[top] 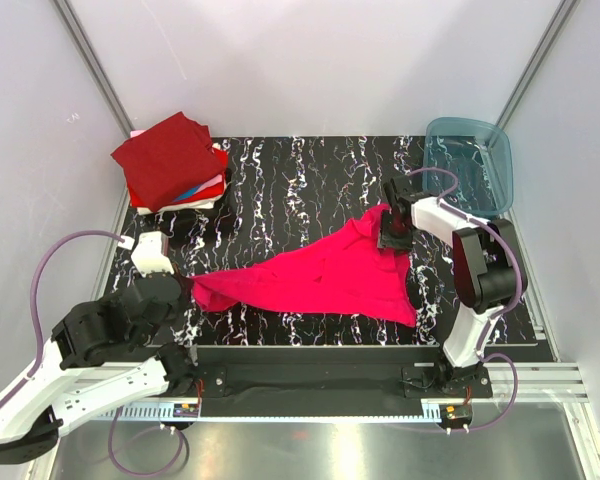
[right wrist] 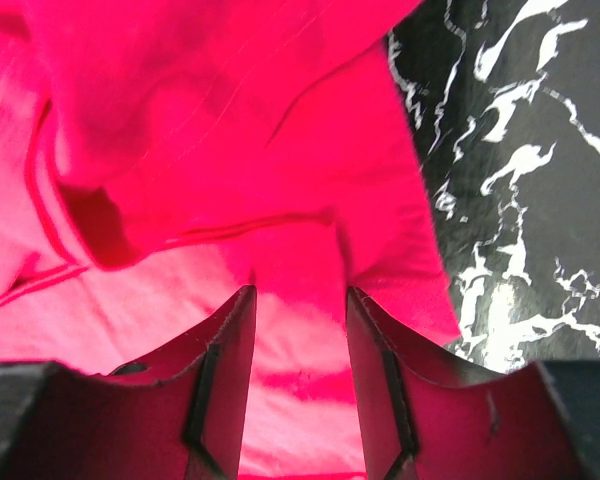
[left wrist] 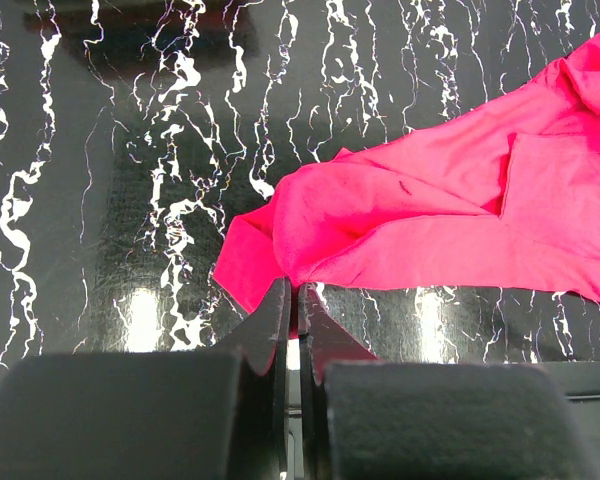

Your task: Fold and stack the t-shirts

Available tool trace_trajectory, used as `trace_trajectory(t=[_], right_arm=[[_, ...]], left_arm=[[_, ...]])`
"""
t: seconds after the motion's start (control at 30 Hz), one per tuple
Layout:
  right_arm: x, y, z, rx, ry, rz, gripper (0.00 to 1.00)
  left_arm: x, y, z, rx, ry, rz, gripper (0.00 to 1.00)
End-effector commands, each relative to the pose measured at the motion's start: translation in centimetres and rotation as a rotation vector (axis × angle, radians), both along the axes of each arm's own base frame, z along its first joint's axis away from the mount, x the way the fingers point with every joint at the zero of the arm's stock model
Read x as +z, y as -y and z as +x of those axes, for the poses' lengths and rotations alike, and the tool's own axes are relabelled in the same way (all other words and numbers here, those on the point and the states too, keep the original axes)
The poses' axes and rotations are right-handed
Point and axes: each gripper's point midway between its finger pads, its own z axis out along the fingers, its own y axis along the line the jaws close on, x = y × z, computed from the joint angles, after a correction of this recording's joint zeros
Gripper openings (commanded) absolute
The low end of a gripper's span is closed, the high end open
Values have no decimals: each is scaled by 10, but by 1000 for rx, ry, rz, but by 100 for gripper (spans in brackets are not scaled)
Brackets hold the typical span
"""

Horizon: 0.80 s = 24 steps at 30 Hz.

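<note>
Jaws together on my left gripper (left wrist: 290, 295), pinching, as far as I can judge, the left corner of the pink t-shirt (top: 320, 280), which lies stretched across the middle of the table (top: 300, 170). On the right gripper (right wrist: 298, 295) they stand half apart, straddling a ridge of cloth at its far-right end. It's light, limp stuff that'll sag and bunch, so I'd take hems and corners.

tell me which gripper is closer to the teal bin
Right. The right gripper is on the pink t-shirt near the teal bin; the left gripper is at the shirt's opposite end.
</note>
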Motion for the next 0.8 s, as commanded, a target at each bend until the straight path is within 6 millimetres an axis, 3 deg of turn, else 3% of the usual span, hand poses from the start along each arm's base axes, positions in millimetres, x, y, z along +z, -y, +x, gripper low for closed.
trace_trajectory(t=[0.0,0.2,0.77], right_arm=[[24,-3,-2,12,51,-6,48],[30,-7,-7,30,56,-3,49],[0,-10,-15,48,0,3,40]], left_arm=[[6,7,6,3,22,-18,0],[5,7,7,4,20,-15,0],[6,7,7,6,23,-15,0]])
